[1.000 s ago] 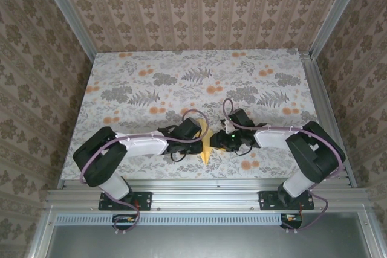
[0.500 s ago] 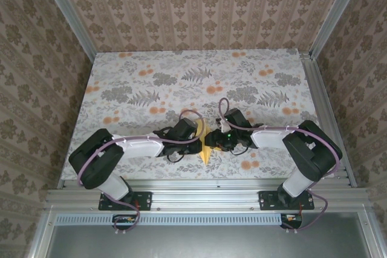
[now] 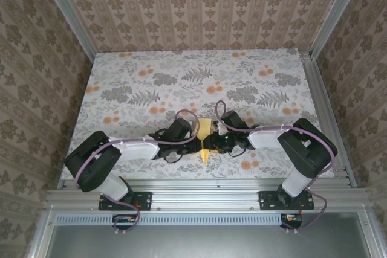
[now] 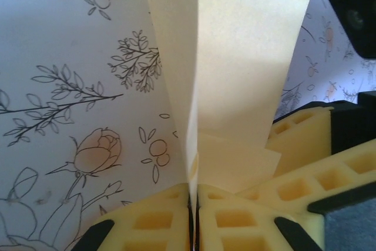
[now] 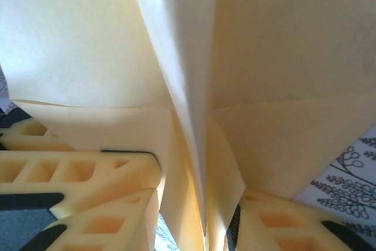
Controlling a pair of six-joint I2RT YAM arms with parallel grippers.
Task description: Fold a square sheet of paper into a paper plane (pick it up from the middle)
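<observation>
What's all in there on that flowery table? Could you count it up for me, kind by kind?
Robot arms: 2
Folded yellow paper: 1
Flowered cloth: 1
Total: 4

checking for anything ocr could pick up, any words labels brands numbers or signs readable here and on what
None: no readable text in any view.
The folded yellow paper is plain and unmarked.
The cloth bears only flower and leaf prints.
The wallpaper bears only a repeated ornament.
</observation>
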